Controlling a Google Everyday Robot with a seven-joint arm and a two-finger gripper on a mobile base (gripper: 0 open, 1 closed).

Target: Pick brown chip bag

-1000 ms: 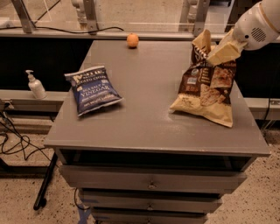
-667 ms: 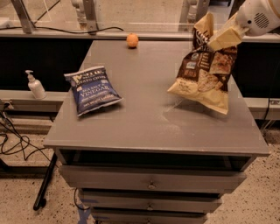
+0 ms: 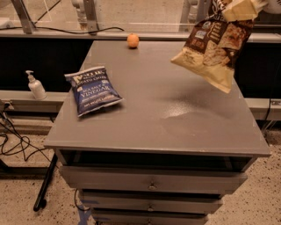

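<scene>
Lifting under way: gripper [image 3: 240, 9] up at the top right edge of view, pressed onto the top fold of the brown chip bag [image 3: 214, 48] and pinching it. Bag hanging below the gripper and slanting down to its left, pale tan bottom lowest, nowhere touching the grey cabinet top [image 3: 175, 118] underneath. Judged as grasp made and pick nearly complete. Next, probably: keep the pinch firm, go on raising or hold steady, and avoid any jerk, since held by one thin crinkly fold only and likely to swing or slip. Far off to the gripper's lower left, flat on the cabinet top: navy blue chip bag [image 3: 93, 90], not the target and best left alone. Also well to the gripper's left and a little lower in view, near the far edge: small orange ball or fruit [image 3: 133, 41]. Compared with a second ago: then resting by its bottom on the cabinet top, top fold already gripped; shortly after, just off the surface; now well clear, higher and more tilted, with the gripper risen almost out of view. Navy blue chip bag and orange ball or fruit unmoved.
</scene>
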